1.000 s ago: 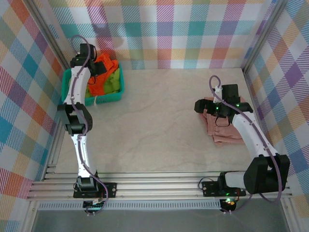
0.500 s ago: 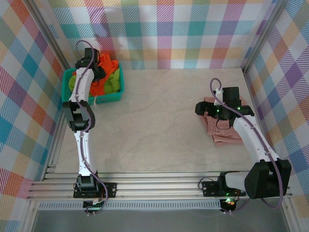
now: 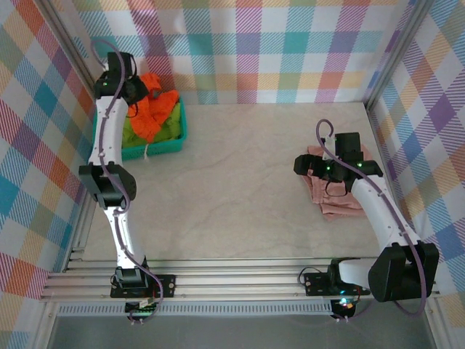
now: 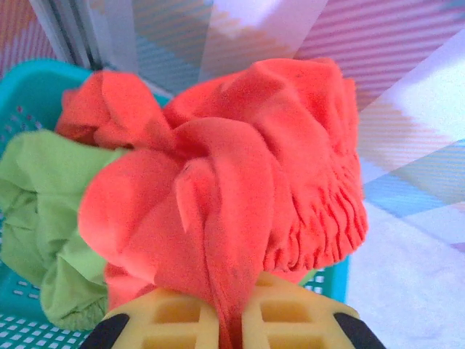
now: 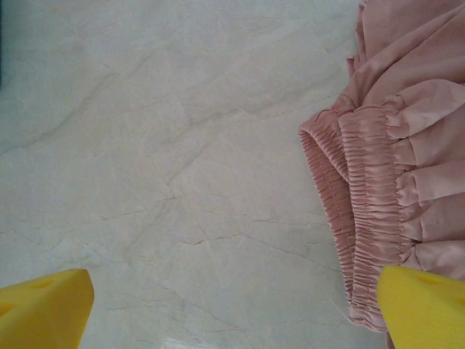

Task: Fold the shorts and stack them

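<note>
The orange shorts (image 4: pixel 240 182) hang bunched over the teal basket (image 4: pixel 29 80), a fold pinched between the yellow pads (image 4: pixel 174 320) of my left gripper (image 4: pixel 231 309), which is shut on them. From above, the left gripper (image 3: pixel 135 90) sits at the basket's back edge with the orange shorts (image 3: pixel 152 110) lifted. The green shorts (image 4: pixel 43 218) lie crumpled in the basket below. The pink shorts (image 3: pixel 340 202) lie on the table at the right. My right gripper (image 5: pixel 234 298) is open over bare table, its right finger (image 5: pixel 421 305) beside the pink waistband (image 5: pixel 370 218).
The teal basket (image 3: pixel 156 149) stands in the back left corner against the plaid walls (image 3: pixel 254 43). The marbled tabletop (image 3: pixel 232 189) stretches bare between basket and pink shorts. Aluminium rails (image 3: pixel 240 280) run along the near edge.
My left gripper closed on the orange shorts and rose toward the back left, pulling them up out of the basket. The right arm stayed almost still.
</note>
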`<action>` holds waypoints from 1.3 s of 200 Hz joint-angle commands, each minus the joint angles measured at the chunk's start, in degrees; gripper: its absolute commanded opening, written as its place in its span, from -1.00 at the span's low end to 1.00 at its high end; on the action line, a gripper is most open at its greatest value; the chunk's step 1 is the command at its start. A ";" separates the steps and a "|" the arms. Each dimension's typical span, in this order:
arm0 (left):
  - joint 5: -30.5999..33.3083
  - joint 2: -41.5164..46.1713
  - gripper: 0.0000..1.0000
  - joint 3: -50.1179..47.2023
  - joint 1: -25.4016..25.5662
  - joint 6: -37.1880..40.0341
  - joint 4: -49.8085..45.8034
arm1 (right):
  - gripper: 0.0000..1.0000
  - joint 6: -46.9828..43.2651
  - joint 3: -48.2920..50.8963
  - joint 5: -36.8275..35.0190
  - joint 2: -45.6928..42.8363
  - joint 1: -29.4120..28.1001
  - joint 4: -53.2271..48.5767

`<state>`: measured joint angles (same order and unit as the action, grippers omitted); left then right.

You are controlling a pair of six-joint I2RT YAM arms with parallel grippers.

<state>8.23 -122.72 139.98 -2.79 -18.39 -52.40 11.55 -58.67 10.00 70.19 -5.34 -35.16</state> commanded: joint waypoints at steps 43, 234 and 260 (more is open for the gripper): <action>-10.37 14.65 -1.00 1.70 -0.15 -4.19 6.19 | 0.99 -0.32 1.97 3.09 -3.05 -0.36 1.21; -18.10 26.56 -0.74 -19.61 41.25 -0.82 22.43 | 0.99 2.94 3.39 4.33 -9.46 -0.47 3.52; -20.43 26.43 0.09 -25.16 42.39 -0.04 22.51 | 0.99 3.43 3.44 5.71 -9.55 -0.50 3.50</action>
<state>-8.67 -97.43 117.97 38.76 -20.47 -34.83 13.74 -55.66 14.79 61.43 -5.37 -31.70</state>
